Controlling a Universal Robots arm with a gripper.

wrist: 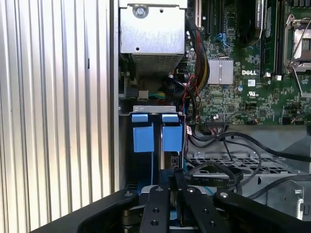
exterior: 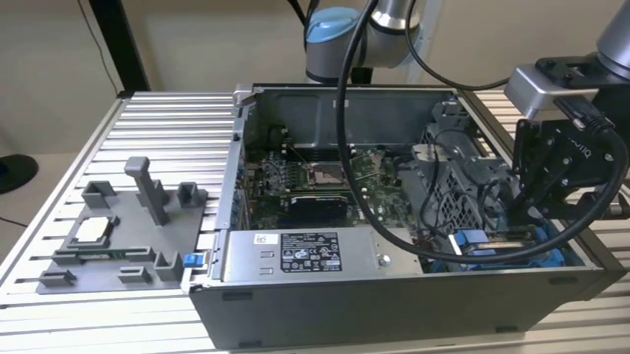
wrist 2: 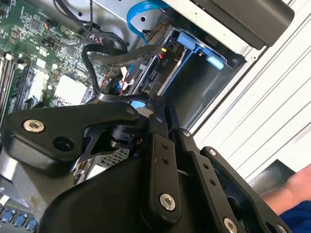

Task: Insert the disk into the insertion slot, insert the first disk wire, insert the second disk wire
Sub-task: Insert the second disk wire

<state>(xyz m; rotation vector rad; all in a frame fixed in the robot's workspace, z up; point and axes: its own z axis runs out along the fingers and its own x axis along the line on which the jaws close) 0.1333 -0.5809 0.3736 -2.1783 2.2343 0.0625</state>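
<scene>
Two black fingers of the claw (wrist 2: 146,105) (wrist: 175,184) are drawn close together, and in the second wrist view they appear to hold nothing at their tips. Just ahead of the claw, the disk (wrist: 143,132) (wrist 2: 201,48) sits inside the insertion slot (wrist: 153,109), its bright blue carrier tabs side by side at the grey metal mouth of the bay. A light blue cable (wrist 2: 141,12) curves past the disk, beyond the claw's tips. Black wires (wrist: 218,141) loop close beside the claw and cross the perforated grey cage next to the slot. Farther beyond the disk from the claw stands the grey power-supply box (wrist: 153,34) (exterior: 295,258), and off to the claw's side lies the green motherboard (wrist: 243,73). In the exterior view the claw reaches down into the open computer case (exterior: 394,310), which rests on the slatted metal bench (exterior: 167,125); a grey fixture (exterior: 128,236) stands on the bench, well apart from the claw, outside the case. A blue sleeve (wrist 2: 296,213) shows behind the claw
</scene>
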